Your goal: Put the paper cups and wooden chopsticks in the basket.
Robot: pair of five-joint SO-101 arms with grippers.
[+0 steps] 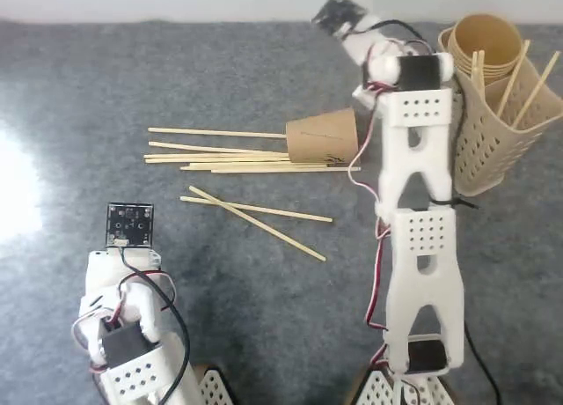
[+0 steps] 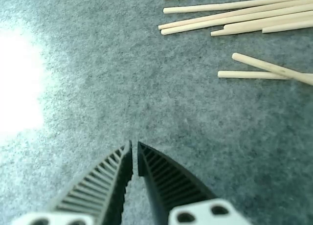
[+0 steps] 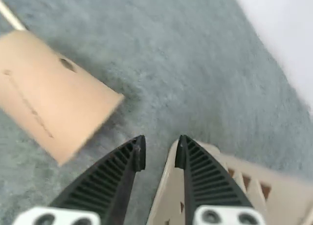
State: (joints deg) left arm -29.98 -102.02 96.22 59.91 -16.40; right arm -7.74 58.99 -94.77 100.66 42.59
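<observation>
**One cup and the loose chopsticks left, and the right arm is the nearer one**

I'm working over the grey mat (image 1: 88, 88). The right arm (image 1: 422, 238) is stretched up the right side of the high view. The basket (image 1: 493, 150) leans in the upper right corner, just beside that arm's wrist. It already holds stacked paper cups (image 1: 484, 35) and a few upright chopsticks (image 1: 515, 66). The left arm (image 1: 127, 335) sits folded in the lower left.

The loose paper cup (image 1: 324, 136) lies on its side at upper centre. Its long axis runs left to right across the frame, and the wider mouth end points right, toward the right arm. A bundle of chopsticks (image 1: 229, 158) lies parallel to that axis, with the far tips right up against the cup's lower side. A crossed pair (image 1: 255, 213) lies just below them.

The right gripper (image 3: 160, 146) is slightly parted and holds nothing. It hangs between the cup (image 3: 49, 93) and the basket rim (image 3: 254, 186), so I judge the cup to be its job, taken across the short axis. The left gripper (image 2: 134, 149) is all but closed and empty, and it points toward the chopstick ends.
</observation>
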